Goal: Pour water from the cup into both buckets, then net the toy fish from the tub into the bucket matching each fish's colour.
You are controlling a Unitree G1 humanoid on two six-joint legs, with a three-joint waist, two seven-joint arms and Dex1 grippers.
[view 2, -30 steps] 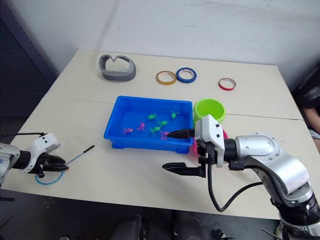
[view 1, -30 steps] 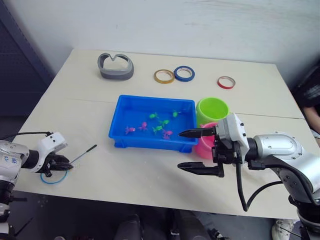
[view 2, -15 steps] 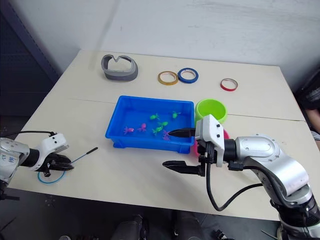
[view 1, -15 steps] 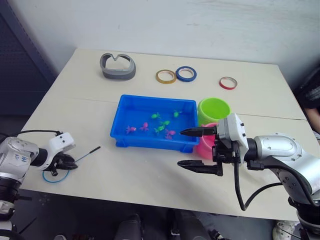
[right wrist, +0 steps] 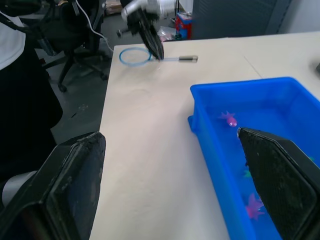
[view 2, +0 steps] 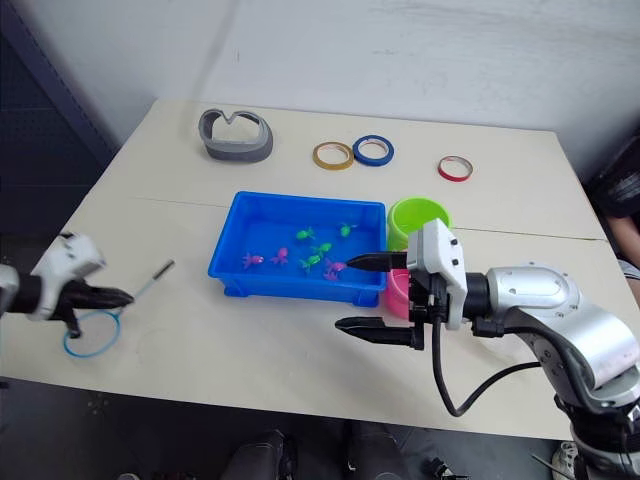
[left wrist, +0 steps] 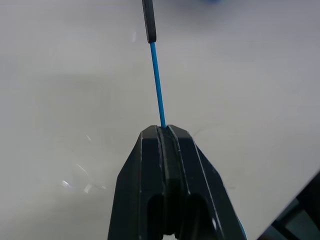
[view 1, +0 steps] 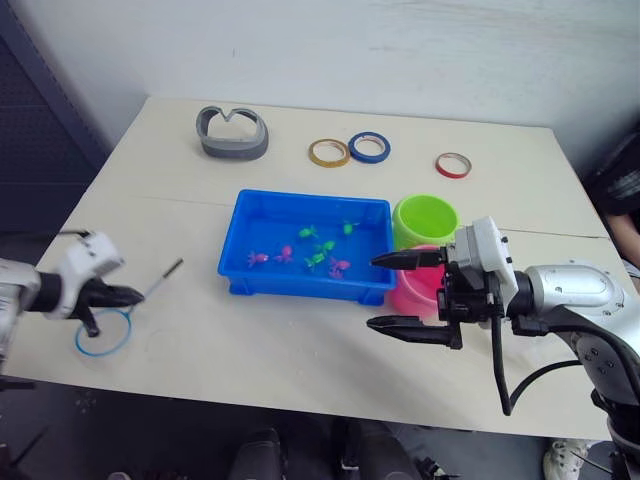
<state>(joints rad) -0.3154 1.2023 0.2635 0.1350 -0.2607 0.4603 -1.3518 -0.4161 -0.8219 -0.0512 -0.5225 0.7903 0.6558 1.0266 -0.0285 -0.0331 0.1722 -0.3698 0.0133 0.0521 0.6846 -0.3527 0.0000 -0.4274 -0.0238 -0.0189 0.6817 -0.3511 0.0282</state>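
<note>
Gripping the net (view 1: 103, 329) by its thin handle, our left gripper (view 1: 128, 296) has its jaws pressed tight together on the blue shaft, at the near left edge of the tabletop (view 1: 290, 340). The hoop is held above the tabletop just near of the gripper, and the dark tip of the handle points right, toward the tub (view 1: 305, 247). Our right gripper (view 1: 385, 292) hangs with its jaws spread wide, holding nothing, just right of the tub's near right corner; one finger reaches over that corner, the other sits nearer us above bare tabletop.

The tabletop is pale beige, set against a light wall, with dark floor on the left. In the right wrist view we see a black office chair (right wrist: 75, 30) and a person's dark clothing off the tabletop's left end.

The tub sits mid-tabletop and holds the fish (view 1: 310, 250), green and pink, gathered in its middle and near part. The green bucket (view 1: 424, 221) stands touching the tub's right side, with the pink bucket (view 1: 415, 288) just near of it, partly hidden by our right gripper. We cannot tell what either holds. Along the far side lie a grey curved object (view 1: 233, 133) and three tape rings: yellow (view 1: 328, 152), blue (view 1: 368, 147) and red (view 1: 453, 164).
</note>
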